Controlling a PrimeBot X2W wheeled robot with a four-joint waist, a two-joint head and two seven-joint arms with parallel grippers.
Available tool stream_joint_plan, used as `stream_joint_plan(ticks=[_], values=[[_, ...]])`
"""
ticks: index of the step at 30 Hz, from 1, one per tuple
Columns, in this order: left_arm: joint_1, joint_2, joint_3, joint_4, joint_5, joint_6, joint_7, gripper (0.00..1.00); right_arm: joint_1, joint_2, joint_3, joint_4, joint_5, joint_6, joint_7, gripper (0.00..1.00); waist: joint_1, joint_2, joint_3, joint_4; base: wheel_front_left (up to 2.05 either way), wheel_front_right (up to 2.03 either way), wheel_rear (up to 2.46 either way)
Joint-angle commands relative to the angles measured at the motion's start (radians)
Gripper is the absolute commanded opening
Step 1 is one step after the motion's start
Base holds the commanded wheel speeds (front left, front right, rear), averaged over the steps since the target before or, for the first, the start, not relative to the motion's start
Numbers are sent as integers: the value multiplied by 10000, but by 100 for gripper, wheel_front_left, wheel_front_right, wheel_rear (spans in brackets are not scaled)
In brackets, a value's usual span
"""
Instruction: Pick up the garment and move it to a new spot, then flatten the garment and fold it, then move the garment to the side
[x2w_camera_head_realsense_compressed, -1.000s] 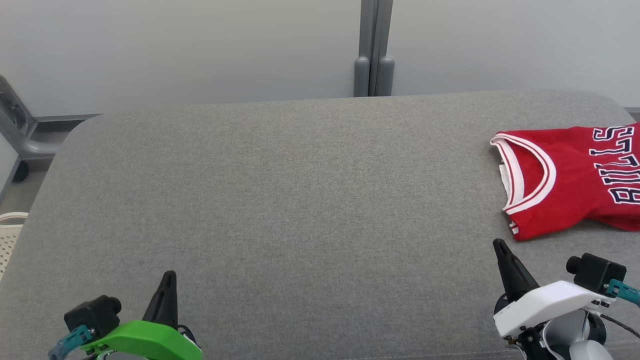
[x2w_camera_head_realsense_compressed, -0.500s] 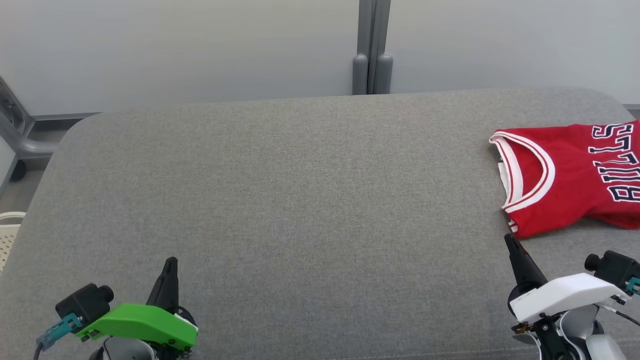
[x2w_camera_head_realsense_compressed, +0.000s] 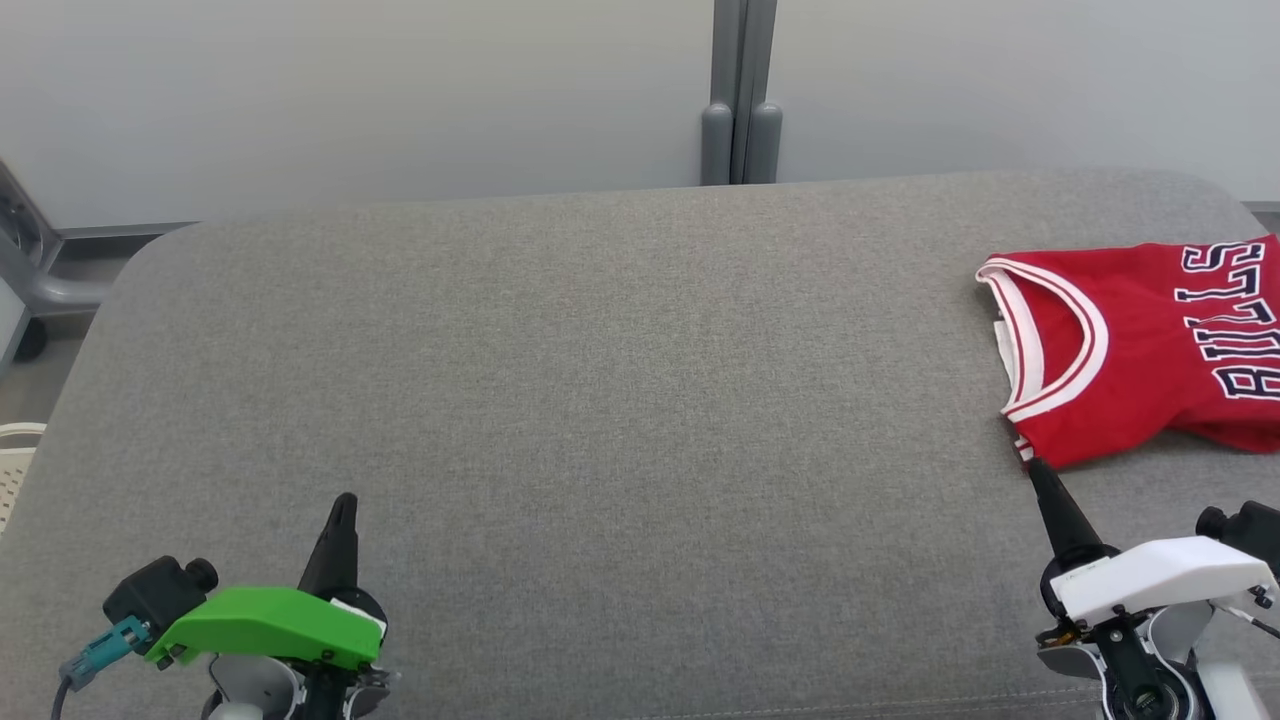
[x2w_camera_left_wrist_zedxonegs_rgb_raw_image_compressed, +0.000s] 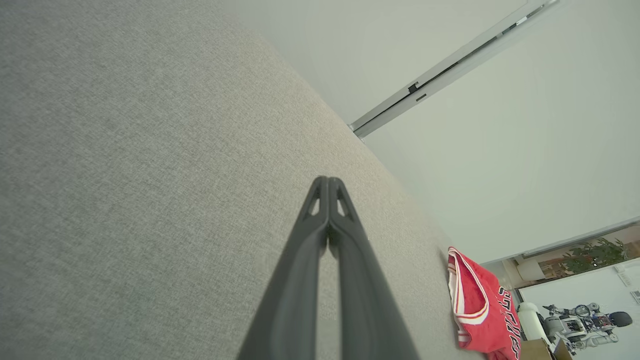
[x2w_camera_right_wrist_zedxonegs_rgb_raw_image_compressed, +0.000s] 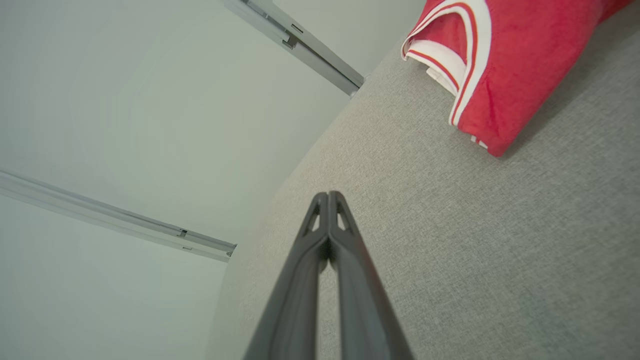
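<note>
looking down from the head camera, nearest me on the lower left is the left gripper (x2w_camera_head_realsense_compressed: 343, 505) under its green cover, its two dark fingers (x2w_camera_left_wrist_zedxonegs_rgb_raw_image_compressed: 300, 280) pressed flat together with nothing between them. at the lower right sits the right gripper (x2w_camera_head_realsense_compressed: 1040, 472) with its white cover, pinched closed and empty as well. its tip lies just short of the near left corner of the garment (x2w_camera_head_realsense_compressed: 1150, 350), and my right wrist view shows a strip of bare fabric between tip and cloth, so they are apart. both grippers are over the grey upholstered surface (x2w_camera_head_realsense_compressed: 600, 400). the garment is a red jersey with white trim and dark "bulls" lettering, lying on the right part of that surface and running off the right edge of my view. past the far edge stands a pale wall with a grey post (x2w_camera_head_realsense_compressed: 740, 90)
</note>
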Motion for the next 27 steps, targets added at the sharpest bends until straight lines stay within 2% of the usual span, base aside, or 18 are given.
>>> stream_joint_plan(ticks=[1, 27], values=[[-340, -34, 220, 1, -235, -149, 46, 0, -285, -76, -105, -23, 352, 4, 57, 0, 0, 0, 7, -5, 0, 0, 0], [-766, -940, 1180, 661, -1836, -1100, 435, 0, -649, -166, -653, 574, 2828, 4, 348, 0, 0, 0, 107, -81, 0, 0, 0]])
